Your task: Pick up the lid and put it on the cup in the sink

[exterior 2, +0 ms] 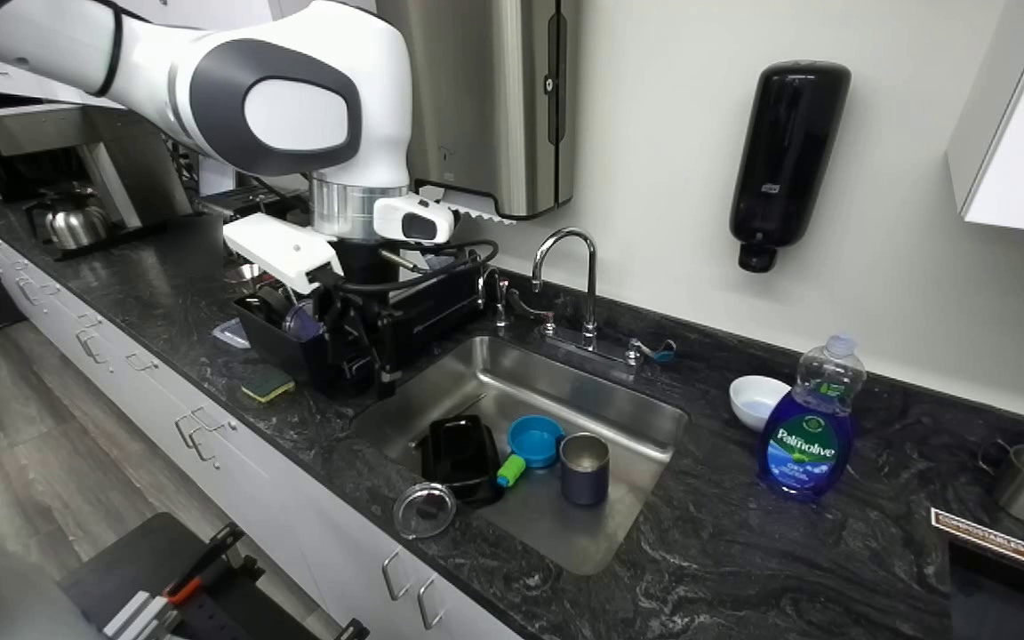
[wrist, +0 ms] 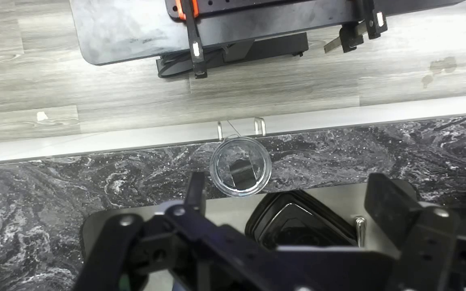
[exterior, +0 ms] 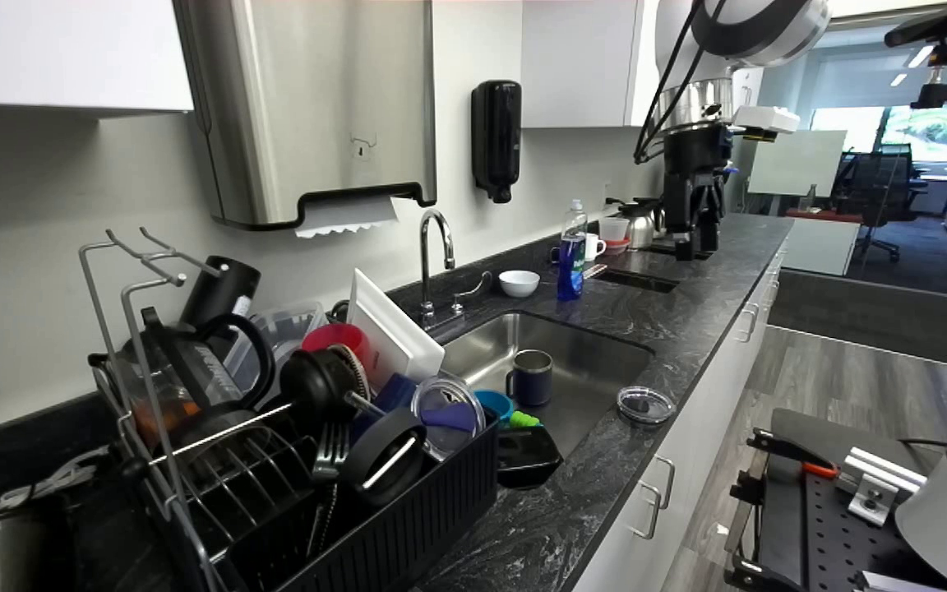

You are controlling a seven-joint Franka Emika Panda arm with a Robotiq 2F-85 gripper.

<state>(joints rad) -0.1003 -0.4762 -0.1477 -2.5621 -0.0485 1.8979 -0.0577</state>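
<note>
- On the tabletop [wrist: 330,159], at ten o'clock from the claw [wrist: 287,192] in the wrist view: clear lid [wrist: 241,166], flat.
- Likely light, stiff, smooth enough to slip; best pinched across opposite edges.
- At half past four from it: black dish [wrist: 299,221].
- With claw spread wide, gripping nothing.

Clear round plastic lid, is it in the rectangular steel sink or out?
Out: in both exterior views, the lid lies on the black marbled counter beside the steel sink.
</note>
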